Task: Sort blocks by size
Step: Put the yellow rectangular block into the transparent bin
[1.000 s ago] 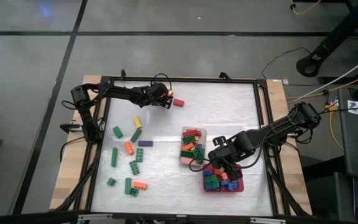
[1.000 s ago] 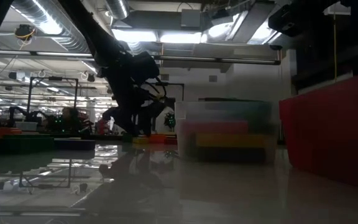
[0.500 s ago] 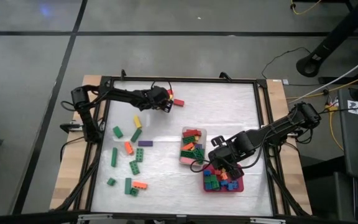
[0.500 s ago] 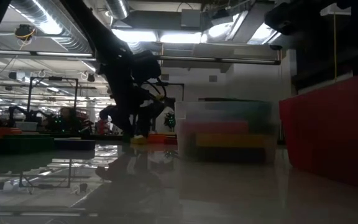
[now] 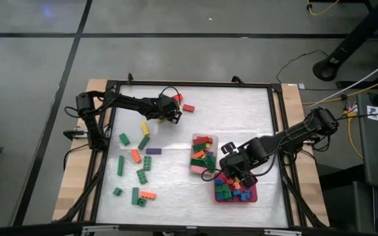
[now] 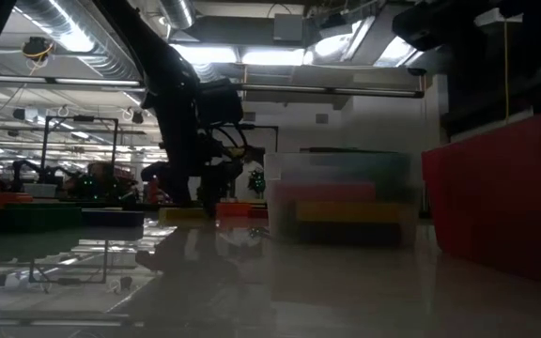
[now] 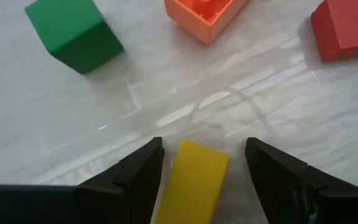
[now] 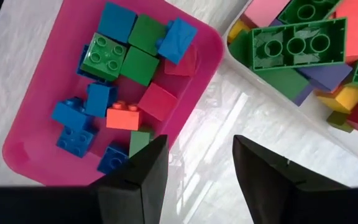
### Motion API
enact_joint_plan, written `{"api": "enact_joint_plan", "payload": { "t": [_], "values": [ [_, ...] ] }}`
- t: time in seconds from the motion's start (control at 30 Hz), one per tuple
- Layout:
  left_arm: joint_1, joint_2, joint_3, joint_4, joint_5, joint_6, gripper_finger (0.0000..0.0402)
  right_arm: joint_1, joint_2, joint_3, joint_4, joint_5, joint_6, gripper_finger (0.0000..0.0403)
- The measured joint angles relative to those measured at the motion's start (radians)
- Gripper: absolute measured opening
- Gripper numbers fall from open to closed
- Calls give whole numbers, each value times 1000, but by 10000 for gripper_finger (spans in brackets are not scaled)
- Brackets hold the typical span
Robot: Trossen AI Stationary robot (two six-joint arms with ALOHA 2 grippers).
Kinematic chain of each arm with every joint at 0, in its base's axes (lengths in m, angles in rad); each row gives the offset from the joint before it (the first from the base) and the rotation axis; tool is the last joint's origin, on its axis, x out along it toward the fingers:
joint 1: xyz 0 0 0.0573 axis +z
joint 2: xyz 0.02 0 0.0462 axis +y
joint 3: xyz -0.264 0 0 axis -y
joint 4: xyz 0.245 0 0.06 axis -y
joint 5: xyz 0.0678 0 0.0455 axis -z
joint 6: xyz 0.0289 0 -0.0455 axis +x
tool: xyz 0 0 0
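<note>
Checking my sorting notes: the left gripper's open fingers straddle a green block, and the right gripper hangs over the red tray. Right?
Not quite: the block between the left gripper's open fingers is a yellow block, as the left wrist view shows; the green block lies farther off. The right gripper does hang over the red tray.

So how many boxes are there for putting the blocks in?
2. The clear tub sits near the middle, and the pink tray sits just beside it, toward the right side. None seems hidden.

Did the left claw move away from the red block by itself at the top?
Yes. In the high view the left claw has slid slightly toward the table's near side, away from the red block, toward a yellow block.
</note>
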Motion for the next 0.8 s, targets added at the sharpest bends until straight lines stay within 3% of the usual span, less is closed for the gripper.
{"api": "enact_joint_plan", "payload": {
  "t": [0.3,0.43,0.6,0.8],
  "values": [
    [0,-4,4,-100,-1,74,211,-73,0,0,1,16,-49,179],
    [-4,-3,4,-100,15,139,170,-124,0,0,7,18,-92,179],
    [-15,-3,3,-101,14,163,91,-191,0,0,20,18,-103,179],
    [-35,-28,-3,-64,25,218,84,-283,0,0,34,19,-130,179]
  ]
}}
